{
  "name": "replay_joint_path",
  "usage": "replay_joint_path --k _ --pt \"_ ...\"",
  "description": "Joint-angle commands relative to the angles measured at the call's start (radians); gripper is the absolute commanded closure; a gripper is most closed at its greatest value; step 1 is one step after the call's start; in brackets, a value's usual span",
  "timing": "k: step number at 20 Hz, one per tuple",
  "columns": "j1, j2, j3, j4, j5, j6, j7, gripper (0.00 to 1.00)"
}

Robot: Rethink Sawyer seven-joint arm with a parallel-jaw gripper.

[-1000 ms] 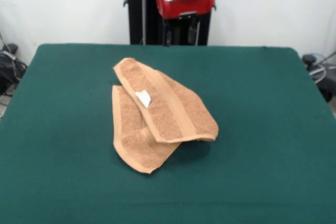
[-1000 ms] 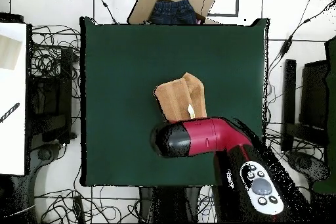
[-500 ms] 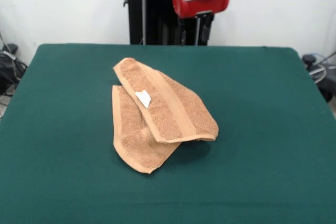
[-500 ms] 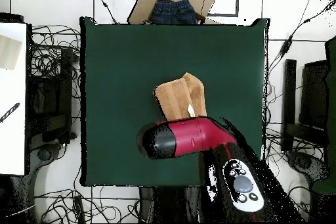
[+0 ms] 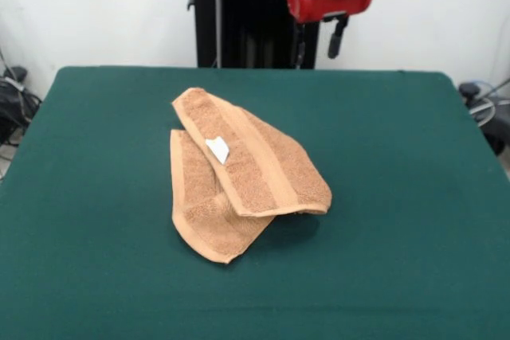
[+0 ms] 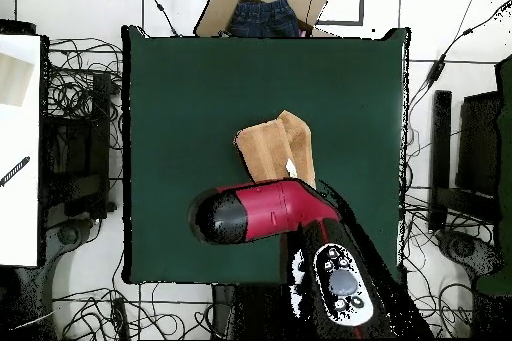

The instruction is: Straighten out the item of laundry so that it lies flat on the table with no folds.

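Green surface (image 5: 414,197) carries the towel (image 5: 239,173), folded over itself, tag (image 5: 217,149) up. We judge the jaws (image 5: 319,41) released, hanging clear beyond it, nothing held.

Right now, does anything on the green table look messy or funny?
Yes. The towel is folded over itself instead of lying flat on the table. One flap crosses another, with the white tag showing on top. The gripper hangs above, not touching it.

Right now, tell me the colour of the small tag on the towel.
White. The tag lies on the folded orange-brown towel, clearest in the front view.
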Motion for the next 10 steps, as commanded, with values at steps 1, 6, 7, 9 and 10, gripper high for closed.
replay_joint_path --k 1,6,7,9,10 --pt "0.043 -0.035 -0.057 0.072 0.064 0.0 0.243 0.0" --pt "0.032 -0.04 -0.06 0.058 0.082 0.027 0.197 0.0" --pt "0.029 -0.039 -0.06 0.056 0.084 0.029 0.191 0.0" --pt "0.024 -0.036 -0.059 0.055 0.085 0.026 0.182 0.0" --pt "0.024 -0.034 -0.06 0.054 0.085 0.025 0.18 0.0"
